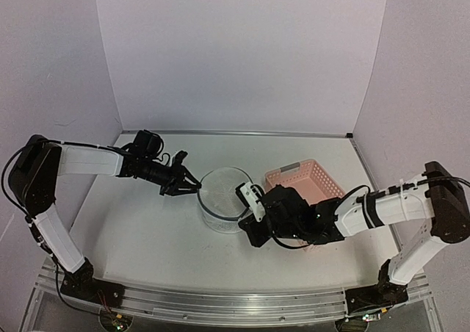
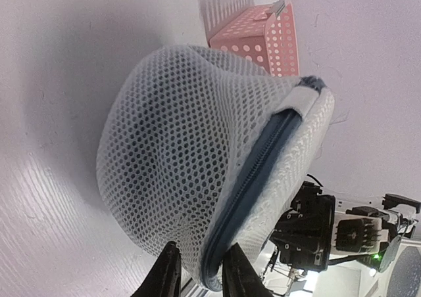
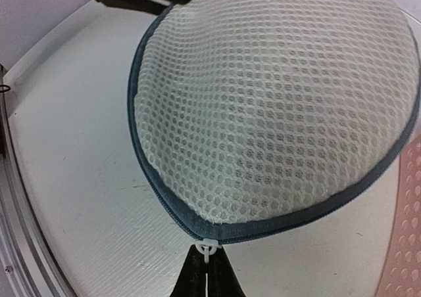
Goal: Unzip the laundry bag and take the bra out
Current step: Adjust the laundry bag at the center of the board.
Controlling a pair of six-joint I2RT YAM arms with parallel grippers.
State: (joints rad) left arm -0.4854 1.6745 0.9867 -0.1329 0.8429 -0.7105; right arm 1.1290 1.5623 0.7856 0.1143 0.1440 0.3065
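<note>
The laundry bag (image 1: 222,192) is a low drum of white honeycomb mesh, soft and see-through, with a dark blue zipper (image 3: 148,165) running round its rim. It stands on the table (image 1: 139,229) just beside the pink basket (image 1: 312,176), a rigid plastic tub punched with round holes. The bag's round face looks up at the ceiling and bulges a little, so its short axis is upright and the zipper circles it level with the tabletop. Through the mesh I can only make out a dim shade – nothing I could name.

The table is matte white with a fine grain, and plain pale walls (image 1: 242,53) close it in on three sides.

The right gripper (image 3: 207,271) sits at the rim on the basket's side of the bag, its fingers pressed tight together on the small white zipper pull (image 3: 209,250). The left gripper (image 2: 199,274) is at the rim on the side away from the basket. Its two dark fingers stand a narrow gap apart with the bag's edge between them – whether they actually pinch it I cannot tell.
</note>
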